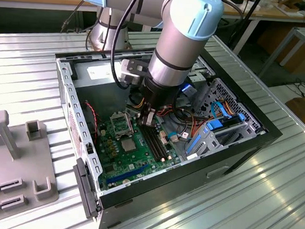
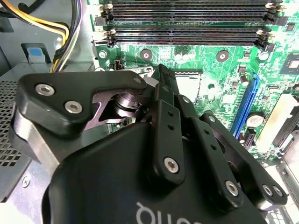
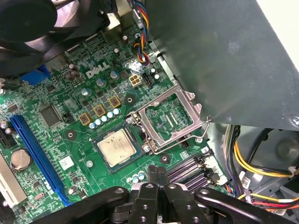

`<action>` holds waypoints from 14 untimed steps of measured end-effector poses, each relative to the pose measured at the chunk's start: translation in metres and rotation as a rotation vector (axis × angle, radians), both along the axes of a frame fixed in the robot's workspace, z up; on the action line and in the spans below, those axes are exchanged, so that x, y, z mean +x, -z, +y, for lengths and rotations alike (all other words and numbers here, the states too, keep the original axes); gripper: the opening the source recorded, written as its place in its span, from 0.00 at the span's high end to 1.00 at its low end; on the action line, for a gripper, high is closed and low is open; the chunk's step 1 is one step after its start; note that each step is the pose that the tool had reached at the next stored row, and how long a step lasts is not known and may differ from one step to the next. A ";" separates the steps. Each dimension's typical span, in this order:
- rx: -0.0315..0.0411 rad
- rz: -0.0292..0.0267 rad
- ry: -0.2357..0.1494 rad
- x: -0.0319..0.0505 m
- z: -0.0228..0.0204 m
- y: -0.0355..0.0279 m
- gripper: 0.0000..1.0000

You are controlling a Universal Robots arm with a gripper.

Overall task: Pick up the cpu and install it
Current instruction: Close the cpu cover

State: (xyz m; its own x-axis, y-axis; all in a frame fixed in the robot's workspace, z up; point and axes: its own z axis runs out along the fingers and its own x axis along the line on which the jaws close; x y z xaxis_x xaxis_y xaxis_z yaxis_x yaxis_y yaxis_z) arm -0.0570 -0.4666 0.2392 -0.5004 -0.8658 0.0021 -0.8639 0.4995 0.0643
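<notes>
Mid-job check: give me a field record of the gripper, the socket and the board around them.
gripper: shut, nothing seen between its tips
place: low in the case, over the board, by the RAM slots
socket: metal-framed, silvery chip seated in its centre
silvery chip: flat in the socket, untouched

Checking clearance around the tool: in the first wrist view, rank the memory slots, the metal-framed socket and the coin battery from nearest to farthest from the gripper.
1. Memory slots, right beside the gripper.
2. Metal-framed socket, mid-board.
3. Coin battery, beyond the blue slot.
</notes>
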 end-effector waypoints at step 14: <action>0.0233 -0.0327 -0.018 0.0000 0.0024 -0.0008 0.89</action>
